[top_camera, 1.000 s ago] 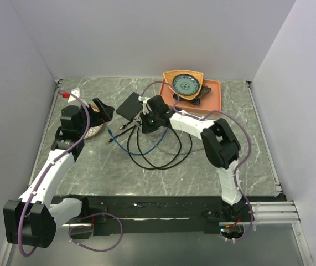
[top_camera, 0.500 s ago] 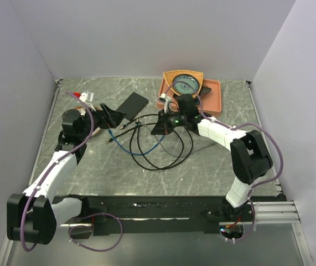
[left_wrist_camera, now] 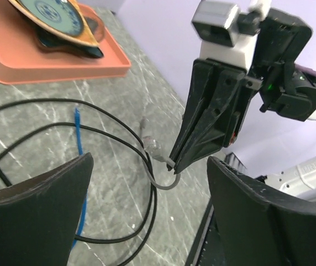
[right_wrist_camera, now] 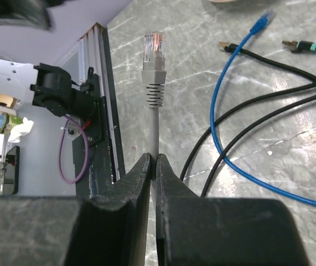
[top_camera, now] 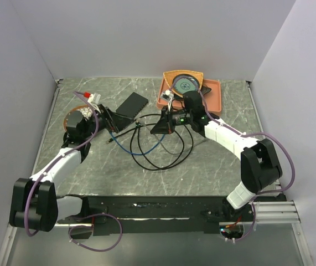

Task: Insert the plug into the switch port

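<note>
The plug (right_wrist_camera: 153, 47) is a clear connector with a grey boot on a grey cable. My right gripper (right_wrist_camera: 153, 158) is shut on that cable just behind the boot, so the plug sticks out ahead of the jaws. It shows again as the plug (left_wrist_camera: 153, 147) in the left wrist view, well above the table. The flat black box (top_camera: 131, 104) lies at the back centre; its switch port cannot be made out. My left gripper (top_camera: 109, 117) stands open beside the box's near left corner and faces my right gripper (top_camera: 158, 129). Nothing is between the left fingers (left_wrist_camera: 41, 210).
An orange tray (top_camera: 212, 98) with a patterned plate (top_camera: 184, 84) sits at the back right. Black cable loops (top_camera: 158, 155) and a blue cable (top_camera: 125, 145) lie mid-table, between the two grippers. A round object (top_camera: 69, 117) rests behind the left wrist.
My right gripper has risen higher above the table, with the grey cable still in it. The left gripper has swung right toward the box.
</note>
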You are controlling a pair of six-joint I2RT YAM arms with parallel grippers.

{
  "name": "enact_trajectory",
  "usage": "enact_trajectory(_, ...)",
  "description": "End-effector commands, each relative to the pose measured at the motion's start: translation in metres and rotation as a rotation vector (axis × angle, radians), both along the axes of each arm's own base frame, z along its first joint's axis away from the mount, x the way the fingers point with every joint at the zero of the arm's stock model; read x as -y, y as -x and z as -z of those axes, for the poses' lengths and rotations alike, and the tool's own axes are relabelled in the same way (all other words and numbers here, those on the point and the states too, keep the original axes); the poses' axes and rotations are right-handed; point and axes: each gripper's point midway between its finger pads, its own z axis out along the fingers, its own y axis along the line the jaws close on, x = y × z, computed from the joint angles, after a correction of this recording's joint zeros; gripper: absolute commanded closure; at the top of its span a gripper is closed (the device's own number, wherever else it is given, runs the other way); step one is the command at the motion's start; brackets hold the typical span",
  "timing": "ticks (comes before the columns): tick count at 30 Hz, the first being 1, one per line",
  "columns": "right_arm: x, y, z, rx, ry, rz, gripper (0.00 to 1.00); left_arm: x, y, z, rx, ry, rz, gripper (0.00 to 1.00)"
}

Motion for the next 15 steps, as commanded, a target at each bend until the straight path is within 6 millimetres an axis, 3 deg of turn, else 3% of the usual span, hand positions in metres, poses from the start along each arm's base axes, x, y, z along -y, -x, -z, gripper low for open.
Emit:
enact_trajectory(1,-0.002,0.014,-0.036,0.095,-0.059,-0.038,1.0,0.015,0.006,-0.024,0.073,0.014,0.08,0.12)
enact_trajectory(10,-0.001,0.02,-0.042,0.117,-0.038,-0.033,1.0,0.037,0.009,-0.03,0.075,0.021,0.151,0.31)
enact_trajectory(15,-0.001,0.023,-0.041,0.119,-0.032,-0.026,1.0,0.042,0.008,-0.028,0.06,0.032,0.167,0.52)
